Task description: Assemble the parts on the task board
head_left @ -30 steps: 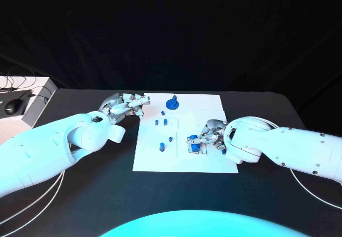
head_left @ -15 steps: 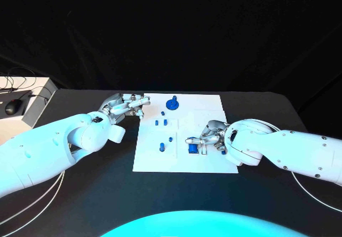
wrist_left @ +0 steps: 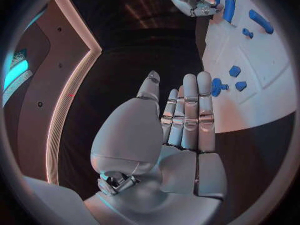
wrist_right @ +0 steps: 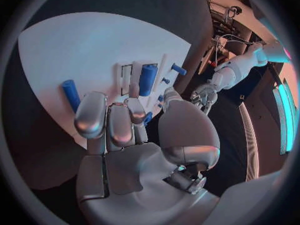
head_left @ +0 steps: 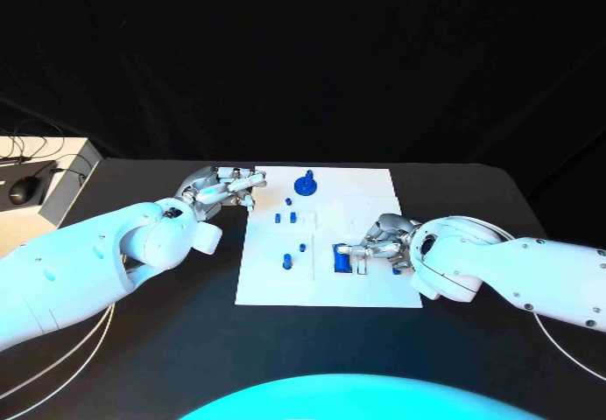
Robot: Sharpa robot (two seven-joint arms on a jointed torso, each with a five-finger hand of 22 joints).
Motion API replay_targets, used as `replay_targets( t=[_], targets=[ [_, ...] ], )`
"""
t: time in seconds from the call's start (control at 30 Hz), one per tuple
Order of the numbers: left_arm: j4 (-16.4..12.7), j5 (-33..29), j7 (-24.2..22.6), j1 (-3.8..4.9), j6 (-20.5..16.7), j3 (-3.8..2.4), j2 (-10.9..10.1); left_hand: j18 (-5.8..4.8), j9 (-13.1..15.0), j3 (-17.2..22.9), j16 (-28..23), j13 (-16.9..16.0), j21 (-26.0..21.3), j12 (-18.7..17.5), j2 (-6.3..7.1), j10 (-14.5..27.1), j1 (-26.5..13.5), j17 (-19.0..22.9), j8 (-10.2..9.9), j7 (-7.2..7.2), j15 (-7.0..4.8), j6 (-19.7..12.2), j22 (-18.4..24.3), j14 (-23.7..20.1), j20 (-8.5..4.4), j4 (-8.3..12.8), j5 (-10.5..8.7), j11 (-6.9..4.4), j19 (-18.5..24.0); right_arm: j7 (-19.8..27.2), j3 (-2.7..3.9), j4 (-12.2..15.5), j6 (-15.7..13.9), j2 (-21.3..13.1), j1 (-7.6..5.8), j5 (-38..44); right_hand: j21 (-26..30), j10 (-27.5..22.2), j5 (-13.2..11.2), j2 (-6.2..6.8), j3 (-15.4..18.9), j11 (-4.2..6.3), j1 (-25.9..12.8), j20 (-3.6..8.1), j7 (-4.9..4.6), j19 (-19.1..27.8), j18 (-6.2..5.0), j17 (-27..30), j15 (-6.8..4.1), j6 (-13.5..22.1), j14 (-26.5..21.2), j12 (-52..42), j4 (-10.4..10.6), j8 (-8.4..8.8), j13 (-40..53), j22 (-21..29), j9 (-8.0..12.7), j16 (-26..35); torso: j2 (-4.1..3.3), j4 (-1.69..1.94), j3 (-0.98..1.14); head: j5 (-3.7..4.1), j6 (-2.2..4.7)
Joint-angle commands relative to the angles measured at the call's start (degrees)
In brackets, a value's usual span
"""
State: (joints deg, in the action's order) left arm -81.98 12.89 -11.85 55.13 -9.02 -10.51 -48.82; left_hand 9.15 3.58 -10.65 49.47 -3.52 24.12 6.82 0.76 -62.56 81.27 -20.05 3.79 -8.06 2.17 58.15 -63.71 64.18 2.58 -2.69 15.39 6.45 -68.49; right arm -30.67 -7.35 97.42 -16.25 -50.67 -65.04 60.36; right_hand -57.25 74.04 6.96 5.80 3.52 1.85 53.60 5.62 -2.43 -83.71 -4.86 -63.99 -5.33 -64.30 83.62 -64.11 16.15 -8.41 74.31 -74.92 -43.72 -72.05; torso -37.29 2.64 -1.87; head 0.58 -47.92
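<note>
Right hand (head_left: 383,242): released, fingers over blue cylinder (head_left: 342,260) on board (head_left: 379,188) at 4 o'clock; I'd press it squarely. Left hand (head_left: 217,189): released, idle

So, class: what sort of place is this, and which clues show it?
Probably a robotics lab or test bench: a black table against dark drapes, a white task board with small blue parts, and a computer mouse on a side desk.

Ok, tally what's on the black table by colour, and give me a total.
blue parts: 8 seen in the head view; the right hand may hide more
white task board: 1
silver hands: 2, the right hand and the left hand
Total: 11
</note>
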Motion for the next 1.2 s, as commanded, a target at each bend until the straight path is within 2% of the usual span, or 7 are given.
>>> replay_targets(
  t=[0.03, 0.17, 0.27, 0.4, 0.57, 0.87, 1.2],
  targets=[
    [-0.01, -0.02, -0.39, -0.03, 0.98, -0.05, 0.08, 0.94, 0.05, 0.05, -0.17, -0.05, -0.28, 0.09, 0.15, 0.51, -0.37, 0.07, -0.07, -0.07, 0.16, -0.15, 0.04, -0.21, -0.09, -0.39, -0.15, 0.01, -0.05, 3.06, 0.24, 1.3, -2.85, -1.44, -0.39, -1.14, -0.29, 0.39, 0.81, -1.19, 0.75, -0.04, 0.59, 0.27, 0.21, -4.29, -0.35, -0.08, 0.18, 0.14, 0.0, -0.45, -0.61, -0.4, 0.15, -7.36, -0.21, -0.22, 0.06, -0.04, -0.03, 0.16, 0.14],
    [0.07, -0.02, -0.42, -0.04, 1.01, -0.05, 0.1, 0.94, 0.05, 0.05, -0.17, -0.05, -0.28, 0.09, 0.15, 0.51, -0.37, 0.07, -0.07, -0.07, 0.16, -0.15, 0.04, -0.21, -0.09, -0.39, -0.15, 0.01, -0.05, 3.83, 0.44, 2.18, -1.34, -4.03, -1.29, -1.79, -0.53, 0.46, 1.07, -1.67, 0.97, -0.04, 0.95, 0.26, 0.22, -4.3, -0.32, -0.13, 0.19, 0.1, 0.04, -0.56, -1.1, -0.39, 0.27, -7.44, -0.22, -0.29, 0.04, -0.02, -0.06, 0.39, 0.19],
    [0.06, -0.02, -0.43, -0.05, 1.06, -0.05, 0.14, 0.94, 0.05, 0.05, -0.17, -0.05, -0.28, 0.09, 0.15, 0.51, -0.37, 0.07, -0.07, -0.07, 0.16, -0.15, 0.04, -0.21, -0.09, -0.39, -0.15, 0.01, -0.05, 4.11, 0.5, 1.93, 1.12, -5.9, -1.73, -1.83, -0.66, 0.68, 1.77, -3.55, 2.16, 0.05, 1.65, 0.26, 0.18, -4.29, -0.29, -0.26, 0.21, 0.03, 0.03, -0.83, -3.7, -0.3, 0.53, -7.48, -0.21, -0.42, 0.07, -0.06, -0.12, 0.63, 0.3],
    [0.05, -0.02, -0.43, -0.06, 1.09, -0.05, 0.14, 0.94, 0.05, 0.05, -0.17, -0.05, -0.28, 0.09, 0.15, 0.51, -0.37, 0.07, -0.07, -0.07, 0.16, -0.15, 0.04, -0.21, -0.09, -0.39, -0.15, 0.01, -0.05, 3.62, 0.5, 1.55, 4.21, -7.83, -1.92, -0.55, -0.99, 0.84, 4.7, -5.03, 3.77, 0.1, 2.23, 0.29, 0.23, -4.3, -0.24, -0.38, 0.19, -0.08, 0.03, -1.01, -6.18, -0.26, 0.72, -7.57, -0.23, -0.5, 0.03, -0.06, -0.07, 0.85, 0.42],
    [0.05, -0.01, -0.43, -0.07, 1.11, -0.05, 0.12, 0.94, 0.05, 0.05, -0.17, -0.05, -0.28, 0.09, 0.15, 0.51, -0.37, 0.07, -0.07, -0.07, 0.16, -0.15, 0.04, -0.21, -0.09, -0.39, -0.15, 0.01, -0.05, 2.58, 0.42, 1.43, 7.19, -9.69, -1.82, 2.05, -1.31, 0.96, 8.88, -5.8, 4.62, 0.08, 3.57, 0.32, 0.33, -4.31, -0.17, -0.58, 0.12, -0.21, 0.05, -1.0, -8.56, -0.28, 0.8, -7.65, -0.3, -0.6, -0.01, -0.04, -0.05, 1.02, 0.45],
    [0.0, 0.03, -0.45, -0.08, 1.35, -0.05, 0.22, 0.94, 0.06, 0.11, -0.16, -0.06, -0.28, 0.18, 0.12, 0.44, -0.38, 0.06, -0.05, -0.03, 0.15, -0.09, 0.03, -0.22, -0.09, -0.43, -0.14, -0.02, -0.06, 0.74, 0.22, 0.67, 10.56, -10.72, -0.28, 7.12, -1.24, 0.95, 12.28, -7.24, 5.62, 0.03, 4.75, 0.28, 0.27, -4.31, -0.17, -0.62, 0.16, -0.3, 0.04, -0.8, -10.94, 0.21, 0.87, -7.66, 0.11, -0.47, 0.0, 0.01, -0.09, 1.63, 0.64],
    [-0.04, 0.03, -0.38, -0.08, 1.54, -0.05, 0.07, 0.93, 0.05, 0.08, -0.15, -0.05, -0.29, 0.17, 0.13, 0.46, -0.46, 0.06, -0.08, -0.02, 0.15, -0.14, 0.02, -0.22, -0.09, -0.48, -0.15, -0.02, -0.04, -0.33, 0.14, -1.05, 10.13, -8.93, 1.51, 10.25, -1.19, 0.97, 14.7, -8.68, 5.69, 0.08, 5.46, 0.32, 0.32, -4.31, -0.18, -0.64, 0.11, -0.31, 0.07, -0.77, -12.34, 0.13, 0.89, -7.63, -0.03, -0.44, -0.02, 0.08, -0.1, 1.73, 0.36]
  ],
)
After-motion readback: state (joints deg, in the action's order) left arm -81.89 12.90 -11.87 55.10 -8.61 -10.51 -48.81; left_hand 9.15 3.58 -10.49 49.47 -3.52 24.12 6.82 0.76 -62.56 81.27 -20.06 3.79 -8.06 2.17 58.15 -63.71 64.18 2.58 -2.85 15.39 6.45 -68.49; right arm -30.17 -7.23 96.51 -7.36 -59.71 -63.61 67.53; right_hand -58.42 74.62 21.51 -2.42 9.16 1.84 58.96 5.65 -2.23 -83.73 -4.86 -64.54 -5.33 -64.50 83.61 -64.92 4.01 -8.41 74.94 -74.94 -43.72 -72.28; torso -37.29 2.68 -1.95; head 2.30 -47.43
